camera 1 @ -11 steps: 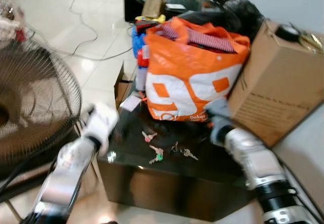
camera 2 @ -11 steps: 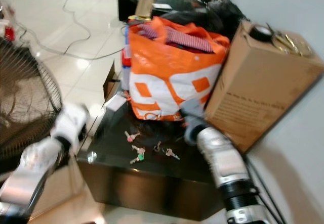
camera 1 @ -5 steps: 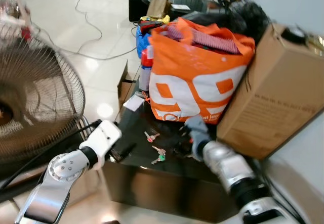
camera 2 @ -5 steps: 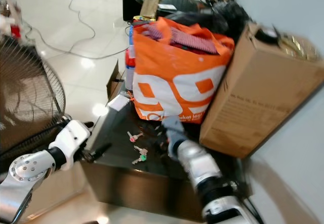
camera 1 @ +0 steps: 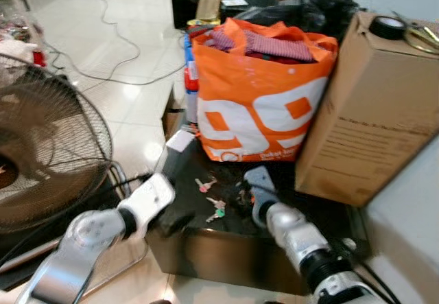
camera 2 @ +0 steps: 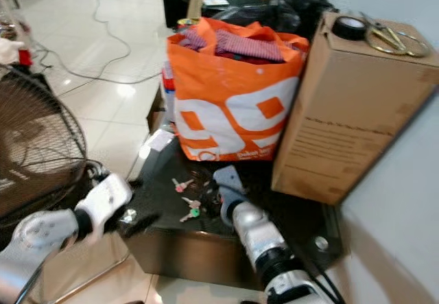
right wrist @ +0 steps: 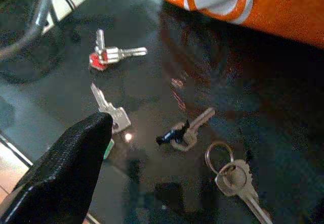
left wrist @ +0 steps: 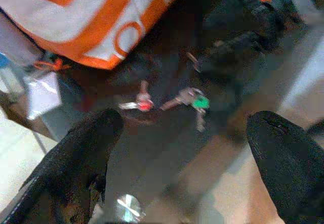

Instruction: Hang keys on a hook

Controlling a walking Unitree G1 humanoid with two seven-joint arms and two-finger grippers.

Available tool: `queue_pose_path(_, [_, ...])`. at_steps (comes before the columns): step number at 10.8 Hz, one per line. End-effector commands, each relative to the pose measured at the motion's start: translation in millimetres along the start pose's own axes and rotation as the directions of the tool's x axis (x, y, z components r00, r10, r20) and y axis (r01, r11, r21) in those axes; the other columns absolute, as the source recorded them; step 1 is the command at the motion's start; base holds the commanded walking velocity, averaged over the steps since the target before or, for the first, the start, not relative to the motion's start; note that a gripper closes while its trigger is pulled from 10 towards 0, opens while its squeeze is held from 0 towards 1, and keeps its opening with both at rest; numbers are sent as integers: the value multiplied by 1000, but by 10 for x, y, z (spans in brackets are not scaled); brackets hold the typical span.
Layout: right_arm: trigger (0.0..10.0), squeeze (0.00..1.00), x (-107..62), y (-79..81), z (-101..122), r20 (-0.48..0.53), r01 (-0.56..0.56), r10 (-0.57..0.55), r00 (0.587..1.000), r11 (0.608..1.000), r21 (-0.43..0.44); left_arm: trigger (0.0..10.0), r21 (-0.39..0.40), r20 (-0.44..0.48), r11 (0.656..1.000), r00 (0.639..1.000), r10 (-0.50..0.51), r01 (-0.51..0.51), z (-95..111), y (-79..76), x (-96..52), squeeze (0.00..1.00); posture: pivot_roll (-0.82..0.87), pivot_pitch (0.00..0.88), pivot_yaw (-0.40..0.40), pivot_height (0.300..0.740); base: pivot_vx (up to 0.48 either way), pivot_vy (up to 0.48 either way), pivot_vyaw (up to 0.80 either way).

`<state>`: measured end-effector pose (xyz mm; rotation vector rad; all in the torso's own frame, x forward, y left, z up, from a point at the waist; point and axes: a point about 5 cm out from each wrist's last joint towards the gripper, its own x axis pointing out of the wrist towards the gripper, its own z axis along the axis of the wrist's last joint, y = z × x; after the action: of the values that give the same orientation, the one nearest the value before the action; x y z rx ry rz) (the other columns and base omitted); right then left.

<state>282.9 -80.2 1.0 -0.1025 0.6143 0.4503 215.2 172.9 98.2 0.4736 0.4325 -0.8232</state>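
Observation:
Several loose keys lie on a dark glossy table (camera 1: 206, 239): a red-tagged bunch (camera 1: 204, 184), a green-tagged bunch (camera 1: 216, 212), a black-tagged key (right wrist: 185, 133) and a key on a ring (right wrist: 230, 172). My right gripper (camera 1: 241, 195) hangs low over the keys, just right of the green bunch; one black finger (right wrist: 66, 168) shows beside a silver key (right wrist: 109, 108), and nothing is held. My left gripper (left wrist: 182, 148) is at the table's front left corner, its fingers (left wrist: 76, 158) spread wide and empty, facing the red bunch (left wrist: 139, 102) and the green bunch (left wrist: 196, 100).
An orange shopping bag (camera 1: 260, 98) full of cloth stands at the back of the table, with a cardboard box (camera 1: 370, 112) to its right. A standing fan (camera 1: 41, 153) is close on the left. A white card (camera 1: 180, 141) lies at the table's left edge. Cables cross the tiled floor (camera 1: 116, 36).
The camera has shifted. My right arm has swung left and down until its gripper is over the keys. My left gripper has moved to the table's front left corner.

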Motion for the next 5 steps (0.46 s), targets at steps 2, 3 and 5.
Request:
queue_pose_path(2, [10000, 0, 38, -2, 90, 30, 2, 0, 1000, 997, -80, 10000, -19, -30, 998, 998, -59, 58, -28, -100, -111, 0, 2, 86, -48, 740, 0, 0, 0])
queue_pose_path(3, [10000, 0, 66, 22, 123, 46, 3, 1, 999, 997, -77, 10000, -24, -36, 998, 998, -59, 58, -41, -109, -155, 0, 19, 115, -68, 740, 0, 0, 0])
queue_pose_path(5, [10000, 0, 89, 73, 157, 77, -2, 7, 997, 998, -64, 10000, -29, -43, 999, 998, -43, 42, -19, -130, -248, 0, 42, 140, -84, 740, 0, 0, 0])
